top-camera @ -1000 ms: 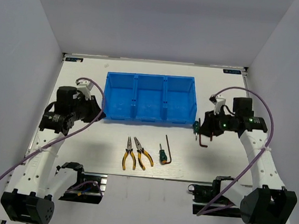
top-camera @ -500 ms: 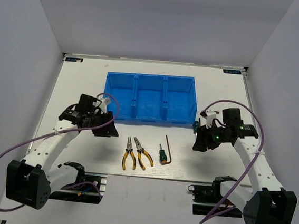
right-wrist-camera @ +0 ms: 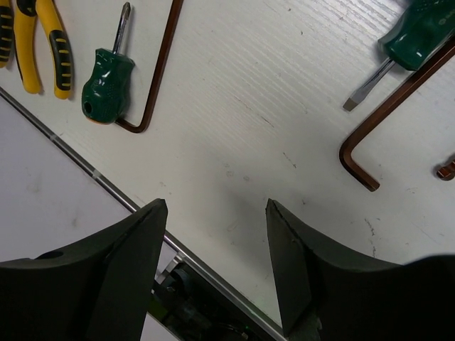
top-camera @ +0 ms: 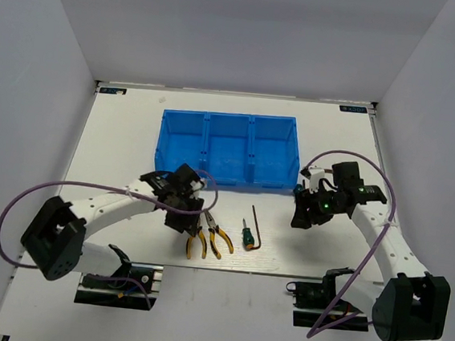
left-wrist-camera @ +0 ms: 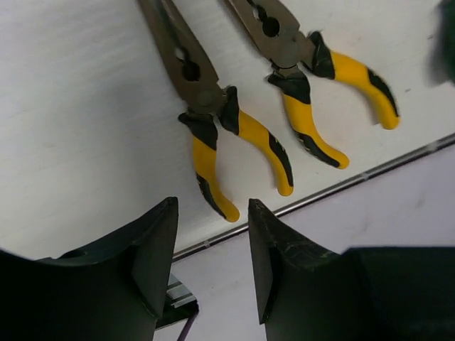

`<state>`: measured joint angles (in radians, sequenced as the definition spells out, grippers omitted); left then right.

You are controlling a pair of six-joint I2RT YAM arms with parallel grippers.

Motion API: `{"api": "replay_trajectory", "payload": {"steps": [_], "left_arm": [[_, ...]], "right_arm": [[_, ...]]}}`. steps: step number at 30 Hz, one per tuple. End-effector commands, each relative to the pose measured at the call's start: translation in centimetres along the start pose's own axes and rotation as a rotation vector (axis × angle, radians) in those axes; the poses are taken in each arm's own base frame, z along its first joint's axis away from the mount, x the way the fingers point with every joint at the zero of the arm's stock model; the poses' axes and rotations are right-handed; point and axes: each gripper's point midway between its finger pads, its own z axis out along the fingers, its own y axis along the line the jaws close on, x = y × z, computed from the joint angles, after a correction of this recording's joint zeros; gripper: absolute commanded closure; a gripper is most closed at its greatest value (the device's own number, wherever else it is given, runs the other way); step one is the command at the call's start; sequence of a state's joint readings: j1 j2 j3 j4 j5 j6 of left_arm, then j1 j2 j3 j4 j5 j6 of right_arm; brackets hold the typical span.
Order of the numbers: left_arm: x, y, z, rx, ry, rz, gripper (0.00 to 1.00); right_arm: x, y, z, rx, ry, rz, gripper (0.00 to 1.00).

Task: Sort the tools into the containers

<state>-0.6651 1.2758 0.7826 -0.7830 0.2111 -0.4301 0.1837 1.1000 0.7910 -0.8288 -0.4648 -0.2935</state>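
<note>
L gripper (left-wrist-camera: 212, 264) open over glossy yellow-black pliers (left-wrist-camera: 213, 121).

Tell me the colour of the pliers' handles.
Yellow with black grip patches on both pliers; the left wrist view shows it best.

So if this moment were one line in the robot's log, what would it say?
left gripper: open, empty, above pliers | right gripper: open, empty, near hex key | blue tray: empty | sorted: none

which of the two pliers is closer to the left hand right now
The left pliers: its yellow handles end just ahead of the open left hand, while the other pliers lie further off to the side.
</note>
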Motion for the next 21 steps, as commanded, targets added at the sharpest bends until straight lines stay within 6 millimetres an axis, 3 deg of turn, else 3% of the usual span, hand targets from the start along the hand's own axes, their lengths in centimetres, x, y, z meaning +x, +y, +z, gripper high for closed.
{"api": "replay_trajectory", "payload": {"steps": [1, 7, 21], "left_arm": [[-1.0, -0.9, 0.9, -0.094, -0.039, 0.015, 0.45], [0.3, 0.0, 2.8, -0.245, -0.002, 0.037, 0.47], [1.4, 1.1, 6.0, -0.304, -0.050, 0.016, 0.62]], "right_arm": [[-1.4, -0.4, -0.2, 0.024, -0.032, -0.005, 0.36], [-1.9, -0.8, -0.7, 0.050, -0.039, -0.007, 0.34], [-2.4, -1.0, -0.7, 0.049, -0.035, 0.000, 0.34]]}}
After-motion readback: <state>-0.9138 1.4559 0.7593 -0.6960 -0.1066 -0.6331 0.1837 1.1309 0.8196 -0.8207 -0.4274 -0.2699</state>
